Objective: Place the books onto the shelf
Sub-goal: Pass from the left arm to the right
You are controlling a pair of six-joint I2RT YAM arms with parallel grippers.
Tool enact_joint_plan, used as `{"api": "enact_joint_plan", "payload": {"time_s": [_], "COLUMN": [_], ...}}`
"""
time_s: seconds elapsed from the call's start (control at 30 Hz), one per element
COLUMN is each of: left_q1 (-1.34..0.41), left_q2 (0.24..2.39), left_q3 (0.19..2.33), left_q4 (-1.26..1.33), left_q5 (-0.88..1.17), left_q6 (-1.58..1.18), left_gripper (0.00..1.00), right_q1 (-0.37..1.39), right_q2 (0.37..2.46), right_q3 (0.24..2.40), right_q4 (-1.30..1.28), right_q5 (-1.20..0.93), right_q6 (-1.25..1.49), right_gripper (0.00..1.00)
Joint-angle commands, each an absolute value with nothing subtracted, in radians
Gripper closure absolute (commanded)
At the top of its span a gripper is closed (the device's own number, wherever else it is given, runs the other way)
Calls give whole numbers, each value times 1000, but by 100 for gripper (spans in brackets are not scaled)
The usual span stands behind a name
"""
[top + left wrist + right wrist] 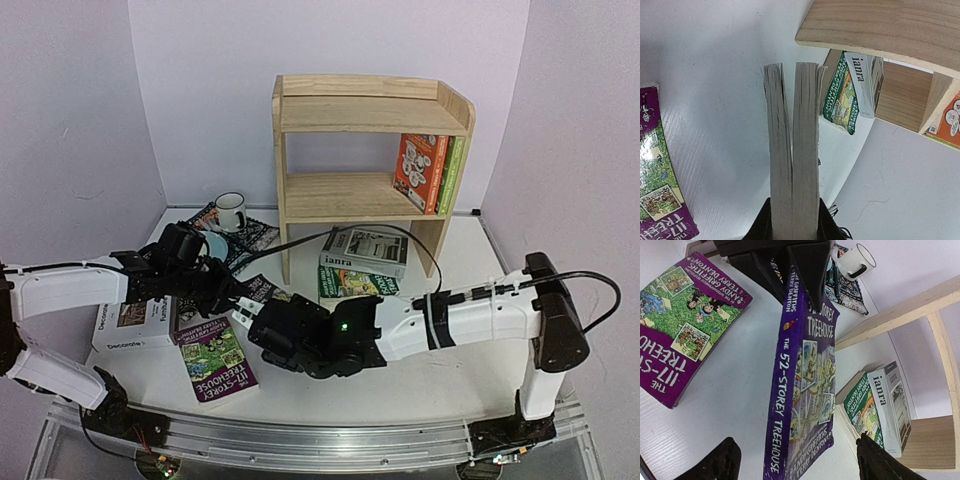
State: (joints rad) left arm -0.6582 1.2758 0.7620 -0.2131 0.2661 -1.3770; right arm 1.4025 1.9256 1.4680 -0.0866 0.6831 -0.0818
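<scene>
If 12 o'clock is the far wall in the overhead view, the layout reads like this:

- Surface: white table (470, 260) with a faint ribbed grain and light scuffs up close. An aluminium rail (300, 440) runs along the 6 o'clock edge.
- Room: plain pale lilac walls (200, 90) close it in at 9, 12 and 3.
- Pine shelf (350, 110) stands at 12, close to the wall. On its lower tier an orange book (420, 172) and a green-spined book (452, 175) stand upright at the 3 o'clock end.
- ianra book (365, 250) lies flat on a green Treehouse book (350, 283), at about 1, between the shelf's feet.
- Mug (231, 210) sits on a patterned placemat (255, 235) at 10–11.
- Decorate book (130, 325) lies flat at 9. 117-Storey Treehouse book (218, 362) lies cover up at 7–8.
- Black cable (300, 238) loops over the table in front of the shelf.
- Left gripper (225, 288) has its fingers pinched on the 52-Storey Treehouse book (805, 380), held on edge near table centre with the pages slightly parted. Can't tell whether its lower edge touches the table.
- Right gripper (799, 462) has its fingers spread wide either side of that book's free end, with a gap on both sides and no contact
</scene>
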Motion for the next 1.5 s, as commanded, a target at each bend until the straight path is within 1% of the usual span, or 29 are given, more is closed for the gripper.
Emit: {"api": "enact_joint_plan", "payload": {"time_s": [0.0, 0.17, 0.23, 0.4, 0.47, 0.73, 0.8, 0.93, 0.97, 1.03, 1.07, 1.1, 1.17, 1.2, 1.23, 1.27, 1.3, 1.33, 1.37, 1.47], "left_q1": [-660, -660, -660, -660, -660, -659, -660, -659, -660, -660, -660, -660, -659, -659, -658, -658, -658, -658, -657, -652], "left_q2": [1228, 1223, 1221, 1216, 1216, 1220, 1221, 1225, 1227, 1229, 1229, 1229, 1229, 1228, 1225, 1221, 1215, 1207, 1199, 1167], "left_q3": [794, 787, 785, 788, 789, 788, 787, 782, 781, 780, 780, 780, 780, 781, 784, 787, 789, 791, 794, 808], "left_q4": [-170, -172, -172, -172, -172, -172, -173, -172, -171, -172, -172, -172, -171, -172, -171, -171, -172, -174, -180, -210], "left_q5": [280, 283, 286, 283, 284, 291, 289, 288, 288, 285, 283, 280, 278, 276, 275, 271, 266, 257, 244, 198], "left_q6": [-1411, -1417, -1419, -1420, -1422, -1427, -1427, -1427, -1426, -1425, -1423, -1424, -1422, -1415, -1406, -1396, -1387, -1380, -1372, -1335], "left_gripper": [100, 100, 100, 100, 100, 100, 100, 100, 100, 100, 100, 99, 92, 84, 68, 55, 44, 37, 31, 19], "right_q1": [1406, 1402, 1397, 1383, 1380, 1365, 1364, 1362, 1362, 1362, 1362, 1362, 1362, 1362, 1362, 1362, 1362, 1362, 1362, 1362], "right_q2": [1992, 2063, 2077, 2100, 2105, 2137, 2146, 2150, 2149, 2144, 2142, 2138, 2128, 2123, 2116, 2109, 2103, 2094, 2085, 2055], "right_q3": [1528, 1577, 1585, 1582, 1579, 1594, 1604, 1620, 1620, 1619, 1617, 1613, 1603, 1597, 1593, 1587, 1581, 1577, 1572, 1552], "right_q4": [-98, -99, -97, -95, -95, -94, -93, -93, -93, -92, -92, -92, -92, -93, -93, -93, -93, -94, -94, -94], "right_q5": [750, 773, 782, 799, 805, 808, 816, 817, 814, 809, 807, 805, 801, 802, 804, 805, 807, 810, 812, 819], "right_q6": [-107, -128, -127, -137, -141, -133, -132, -131, -130, -128, -126, -123, -117, -115, -112, -108, -105, -101, -98, -86], "right_gripper": [23, 30, 34, 38, 42, 46, 49, 61, 65, 82, 92, 98, 100, 100, 100, 100, 100, 100, 100, 100]}}
